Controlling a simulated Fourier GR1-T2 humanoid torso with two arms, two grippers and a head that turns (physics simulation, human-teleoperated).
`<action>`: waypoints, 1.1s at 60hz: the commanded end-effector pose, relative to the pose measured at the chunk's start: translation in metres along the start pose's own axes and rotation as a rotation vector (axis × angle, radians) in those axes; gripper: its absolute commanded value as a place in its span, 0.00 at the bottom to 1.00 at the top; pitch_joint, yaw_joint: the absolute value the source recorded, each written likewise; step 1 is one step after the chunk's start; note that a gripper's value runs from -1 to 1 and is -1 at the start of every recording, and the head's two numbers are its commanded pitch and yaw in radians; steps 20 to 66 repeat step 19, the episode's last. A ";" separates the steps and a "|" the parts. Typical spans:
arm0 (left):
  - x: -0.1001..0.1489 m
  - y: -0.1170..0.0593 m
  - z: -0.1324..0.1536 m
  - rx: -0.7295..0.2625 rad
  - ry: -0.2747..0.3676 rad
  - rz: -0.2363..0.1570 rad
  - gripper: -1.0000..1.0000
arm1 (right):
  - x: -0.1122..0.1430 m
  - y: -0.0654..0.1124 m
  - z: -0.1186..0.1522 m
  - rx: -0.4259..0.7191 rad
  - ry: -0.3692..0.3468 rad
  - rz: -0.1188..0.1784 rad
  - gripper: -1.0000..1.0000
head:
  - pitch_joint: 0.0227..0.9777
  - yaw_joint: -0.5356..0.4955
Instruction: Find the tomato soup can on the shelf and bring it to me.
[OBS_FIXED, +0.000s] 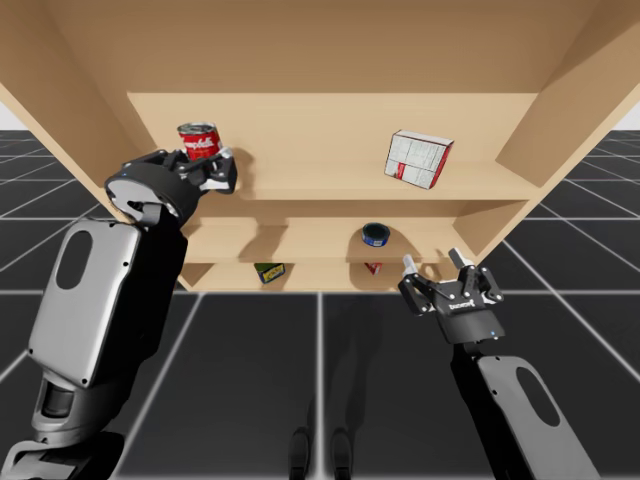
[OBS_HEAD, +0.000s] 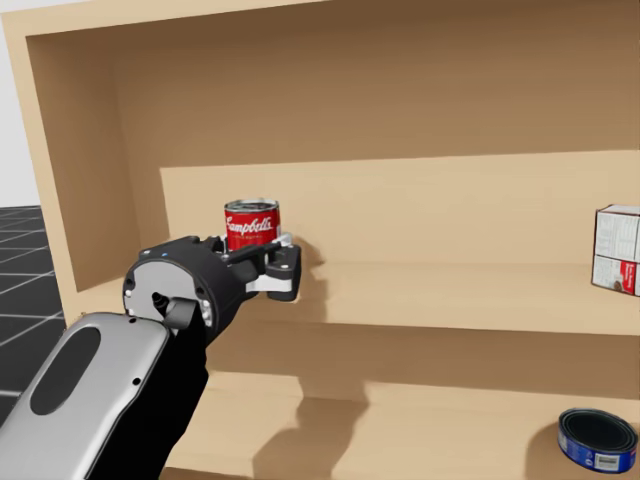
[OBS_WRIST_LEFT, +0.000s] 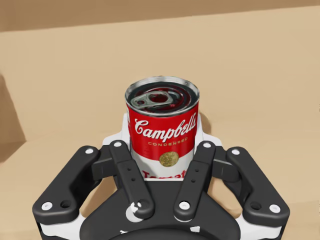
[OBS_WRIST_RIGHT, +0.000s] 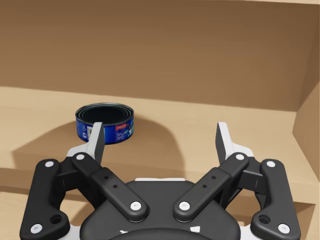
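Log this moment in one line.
left gripper: shut on can | can: upright, upper shelf | right gripper: open, facing blue tin

My left fingers (OBS_HEAD: 285, 262) hide the lower part of the red can (OBS_HEAD: 251, 224).

Your right gripper (OBS_WRIST_RIGHT: 160, 137) is found with both fingers spread wide and nothing between them. A low, round blue tin (OBS_WRIST_RIGHT: 105, 122) stands upright on the wooden shelf board (OBS_WRIST_RIGHT: 260, 125), ahead of the gripper and just beyond one fingertip. The shelf's back wall (OBS_WRIST_RIGHT: 160, 50) rises behind the tin, and a side wall (OBS_WRIST_RIGHT: 307, 135) stands off the other finger.
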 end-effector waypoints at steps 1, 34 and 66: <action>0.013 -0.005 0.031 -0.108 -0.058 -0.045 1.00 | -0.001 0.000 0.000 0.000 0.001 0.001 0.00 | 0.25 0.74; 0.013 -0.002 0.104 -0.162 -0.107 -0.058 1.00 | -0.001 0.001 0.000 -0.002 0.000 0.004 0.00 | 0.25 0.74; 0.013 -0.002 0.104 -0.162 -0.107 -0.058 1.00 | -0.001 0.001 0.000 -0.002 0.000 0.004 0.00 | 0.25 0.74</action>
